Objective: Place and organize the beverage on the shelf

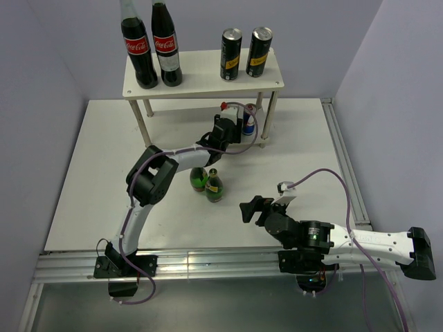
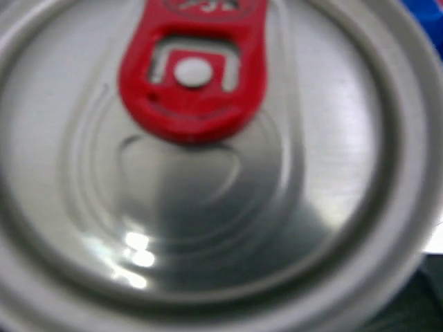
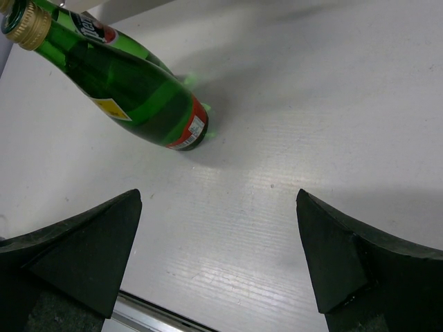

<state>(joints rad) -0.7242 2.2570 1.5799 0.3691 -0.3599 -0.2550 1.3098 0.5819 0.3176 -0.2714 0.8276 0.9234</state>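
A: Two green bottles point(image 1: 214, 187) are seen upright on the table point(image 1: 90, 180), not yet shelved.
B: What is done?
A: Two black cans point(image 1: 231, 55) are set on the shelf point(image 1: 201, 79). A blue-and-silver can point(image 1: 249, 123) is gripped by the left gripper point(image 1: 235, 126) under the shelf top; about half is judged done. The right gripper point(image 1: 250, 209) is held wide, empty, near the bottles.

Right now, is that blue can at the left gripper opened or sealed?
The blue can is sealed: its red pull tab lies flat, and the scored mouth panel under it is unbroken.
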